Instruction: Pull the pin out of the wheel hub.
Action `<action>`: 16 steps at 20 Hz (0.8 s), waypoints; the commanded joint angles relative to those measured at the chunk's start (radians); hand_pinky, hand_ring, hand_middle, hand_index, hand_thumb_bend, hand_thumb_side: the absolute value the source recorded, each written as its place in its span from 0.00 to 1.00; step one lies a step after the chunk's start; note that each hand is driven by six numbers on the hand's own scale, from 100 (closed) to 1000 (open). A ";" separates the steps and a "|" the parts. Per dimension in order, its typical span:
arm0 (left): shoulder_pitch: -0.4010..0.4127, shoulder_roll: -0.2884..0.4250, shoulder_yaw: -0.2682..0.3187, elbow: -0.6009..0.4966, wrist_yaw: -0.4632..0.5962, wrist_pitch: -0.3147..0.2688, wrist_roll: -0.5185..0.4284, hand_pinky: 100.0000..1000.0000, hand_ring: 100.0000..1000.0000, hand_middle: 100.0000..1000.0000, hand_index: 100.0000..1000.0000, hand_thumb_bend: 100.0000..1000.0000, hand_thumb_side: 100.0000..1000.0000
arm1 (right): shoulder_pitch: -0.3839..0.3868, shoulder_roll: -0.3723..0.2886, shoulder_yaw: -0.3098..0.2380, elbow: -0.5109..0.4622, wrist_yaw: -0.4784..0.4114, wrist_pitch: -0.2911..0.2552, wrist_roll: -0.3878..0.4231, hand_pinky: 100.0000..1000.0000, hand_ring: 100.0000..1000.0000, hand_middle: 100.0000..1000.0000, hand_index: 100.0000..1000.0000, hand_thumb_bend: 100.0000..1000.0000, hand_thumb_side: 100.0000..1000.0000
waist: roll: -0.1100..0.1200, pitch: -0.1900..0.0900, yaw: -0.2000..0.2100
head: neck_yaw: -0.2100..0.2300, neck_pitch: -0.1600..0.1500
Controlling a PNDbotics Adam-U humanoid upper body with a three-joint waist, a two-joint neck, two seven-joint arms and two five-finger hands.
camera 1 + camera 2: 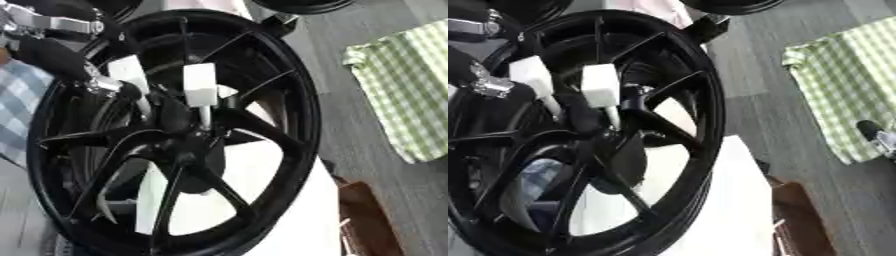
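Two eye views cover the same moment, and they differ at the edges. In front of me lies a large black wheel hub [175, 145] with spokes, flat and face up, filling most of the frame; it rests on a white surface [289, 220] that shows through the gaps between the spokes.

My left hand [114, 82] comes in from the upper left, black with silver joints, and reaches into the wheel near its centre. Two white blocky pieces show there: one white block [129, 70] by the fingers and a second white block [199, 84] just to its right, each with a thin white stem running down toward the hub centre. I take these for the pin parts, but I cannot tell which is the pin proper, nor whether the fingers are curled round either one; the dark hand merges with the dark spokes.

The right eye view alone shows a small dark and silver object [875, 134] at the right edge over the green checked cloth [846, 85]; it may be my right hand, its fingers unreadable. The left eye view alone shows a blue checked cloth [19, 107] at the left edge. A brown object [367, 215] lies at the near right on the grey floor [350, 120].

I read no brand, label or writing anywhere.
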 commanded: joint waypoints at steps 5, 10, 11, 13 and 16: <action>-0.016 0.026 0.019 -0.002 0.017 0.004 0.004 0.80 0.70 0.52 0.82 0.39 0.81 | -0.003 -0.014 -0.007 -0.006 0.003 0.002 -0.002 0.65 0.75 0.70 0.84 0.64 0.18 | -0.007 -0.016 -0.002 | 0.006 -0.012; -0.022 0.013 0.013 0.000 0.027 0.008 -0.001 0.77 0.65 0.48 0.80 0.36 0.82 | -0.003 -0.011 -0.008 -0.004 0.002 0.004 -0.003 0.65 0.75 0.70 0.84 0.64 0.18 | -0.008 -0.016 -0.003 | 0.010 -0.012; -0.024 0.010 0.011 0.002 0.027 0.009 -0.002 0.76 0.65 0.47 0.79 0.36 0.82 | -0.003 -0.010 -0.008 -0.004 0.002 0.004 -0.003 0.65 0.75 0.70 0.84 0.64 0.18 | -0.008 -0.016 -0.004 | 0.010 -0.012; -0.029 0.004 0.007 0.005 0.024 0.008 -0.005 0.76 0.63 0.46 0.78 0.38 0.80 | -0.003 -0.009 -0.009 -0.004 0.002 0.004 -0.004 0.65 0.75 0.70 0.84 0.64 0.18 | -0.007 -0.016 -0.005 | 0.011 -0.012; -0.032 -0.003 0.002 0.011 0.019 0.003 -0.011 0.72 0.59 0.44 0.76 0.37 0.75 | -0.003 -0.008 -0.010 -0.004 0.001 0.005 -0.005 0.65 0.75 0.70 0.84 0.64 0.18 | -0.007 -0.016 -0.005 | 0.012 -0.011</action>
